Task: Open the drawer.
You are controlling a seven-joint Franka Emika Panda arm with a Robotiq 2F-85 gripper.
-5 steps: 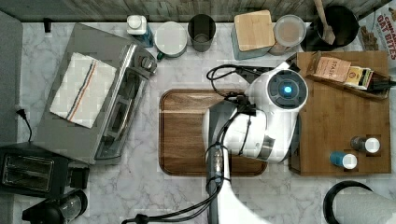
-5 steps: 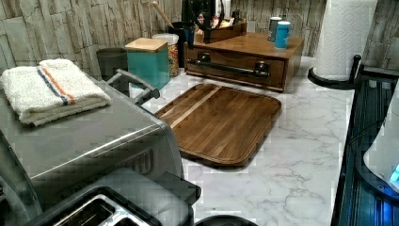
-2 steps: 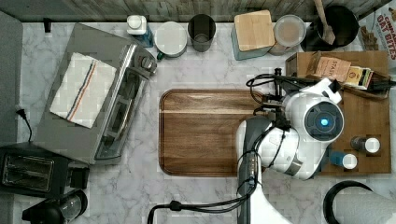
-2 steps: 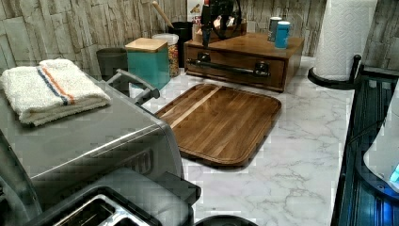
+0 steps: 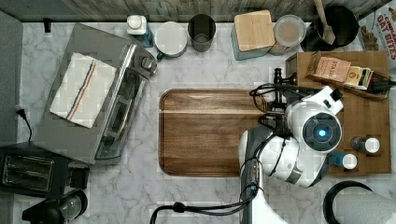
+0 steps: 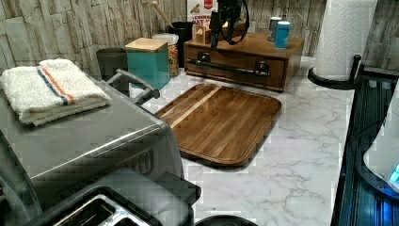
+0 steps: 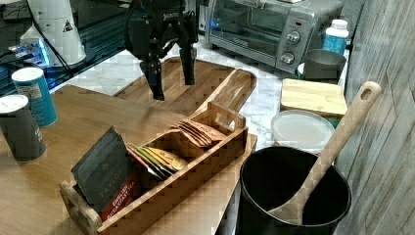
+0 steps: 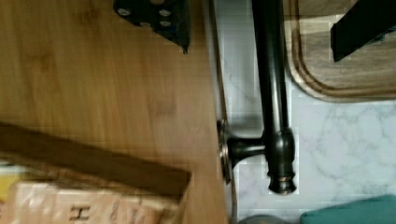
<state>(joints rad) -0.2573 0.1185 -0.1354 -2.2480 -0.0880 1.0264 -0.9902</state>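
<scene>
Marble table (image 6: 301,155) carries the closed drawer (image 6: 235,68); above its black handle (image 8: 275,93) the gripper (image 7: 170,78) hovers, 2 fingers (image 7: 156,81) spread wide, empty.

Kitchen counter, seen around the jaws of the gripper (image 7: 173,88): a dark wooden cutting board (image 5: 208,130) lies on the marble below and beyond the jaws in the right view, one rounded corner close under a fingertip in the wrist view. A wooden tea-bag caddy (image 7: 161,181) stands near the jaws on the right view's near side, with a black pot (image 7: 293,196) holding a wooden spoon (image 7: 333,142) further to the right view's right. Two shakers, one blue (image 7: 34,95) and one grey (image 7: 19,129), stand on the right view's left of the jaws. Well apart from the jaws, past the board, a toaster oven (image 5: 93,107) carries a folded striped towel (image 5: 81,88).
</scene>
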